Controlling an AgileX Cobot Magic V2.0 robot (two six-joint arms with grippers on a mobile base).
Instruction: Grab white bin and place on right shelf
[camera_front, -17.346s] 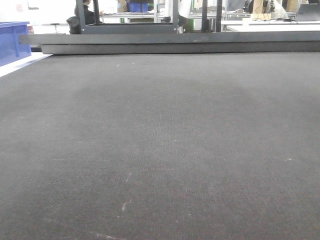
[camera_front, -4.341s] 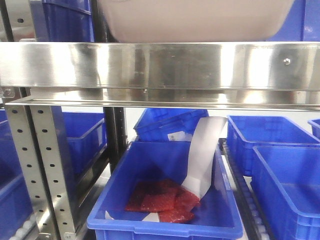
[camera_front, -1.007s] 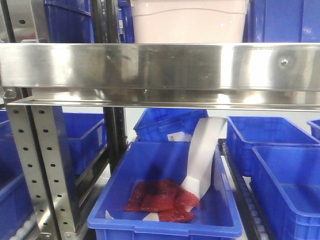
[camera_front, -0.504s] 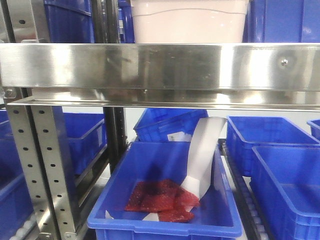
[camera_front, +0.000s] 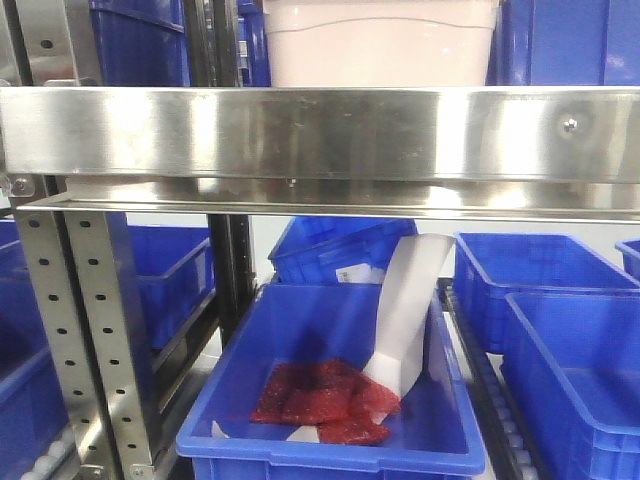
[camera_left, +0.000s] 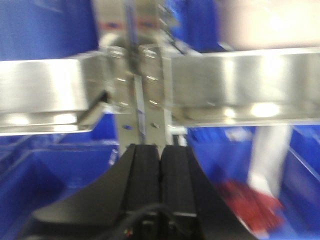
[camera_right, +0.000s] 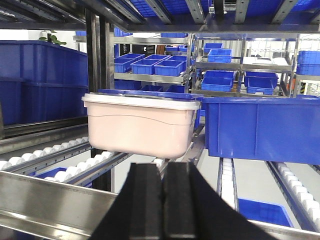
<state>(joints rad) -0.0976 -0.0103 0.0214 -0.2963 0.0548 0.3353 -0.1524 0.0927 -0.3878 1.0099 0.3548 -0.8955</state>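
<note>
The white bin (camera_right: 141, 125) sits on the right shelf (camera_front: 320, 135), on its rollers beside a blue crate (camera_right: 260, 127). The left gripper (camera_left: 160, 167) and the right gripper (camera_right: 162, 192) are clenched, holding nothing. Placement looks done; next, both arms should retreat clear.

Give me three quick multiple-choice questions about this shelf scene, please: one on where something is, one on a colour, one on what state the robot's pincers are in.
1. Where is the white bin?
A. On the rollers of the right shelf
B. On the floor
C. Held in a gripper

2. What colour are the packets in the open crate below the shelf rail?
A. Green
B. Red
C. Yellow

3. How do the fingers of the right gripper stand?
A. Spread wide
B. Clamped on the bin
C. Pressed together, holding nothing

Answers: 1 A, the right wrist view shows it resting on the roller track beside a blue crate. 2 B, the front view shows them red. 3 C, the black pads meet with no gap, short of the bin.
</note>
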